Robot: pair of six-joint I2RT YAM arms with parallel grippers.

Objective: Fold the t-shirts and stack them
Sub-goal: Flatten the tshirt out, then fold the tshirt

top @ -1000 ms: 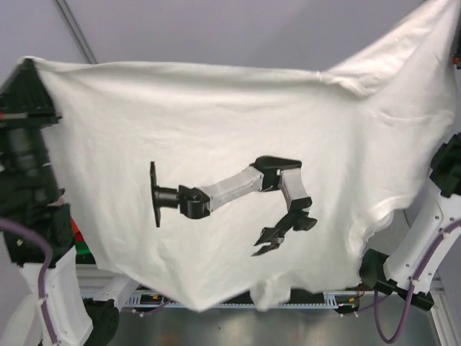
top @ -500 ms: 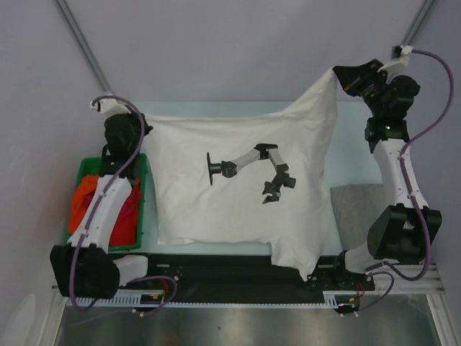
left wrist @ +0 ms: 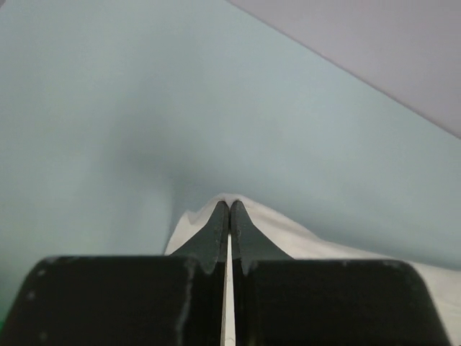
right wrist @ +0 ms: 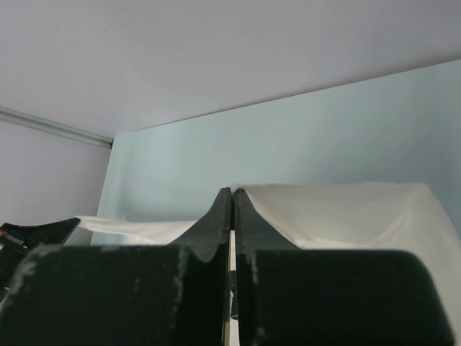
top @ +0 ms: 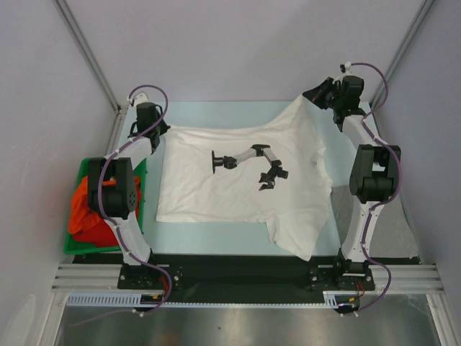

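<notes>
A white t-shirt [top: 238, 202] with a black robot-arm print [top: 248, 166] lies spread across the pale table. My left gripper [top: 156, 135] is shut on its far left corner, low at the table. My right gripper [top: 315, 96] is shut on the far right corner, which rises in a peak off the surface. In the left wrist view the left gripper [left wrist: 230, 205] pinches white cloth [left wrist: 302, 238]. The right wrist view shows the right gripper [right wrist: 232, 191] with white cloth [right wrist: 346, 209] stretched away from its tips. An orange t-shirt [top: 83, 209] and a dark red one [top: 97, 232] sit in the bin.
A green plastic bin [top: 90, 249] stands at the left edge beside the left arm. A grey t-shirt [top: 400, 231] lies flat at the right, partly behind the right arm. Frame posts and grey walls close in the back and sides.
A second ago the white shirt hung high, filling the view. Both arms have since swung it down and away, and it now lies on the table with its far corners still gripped.
</notes>
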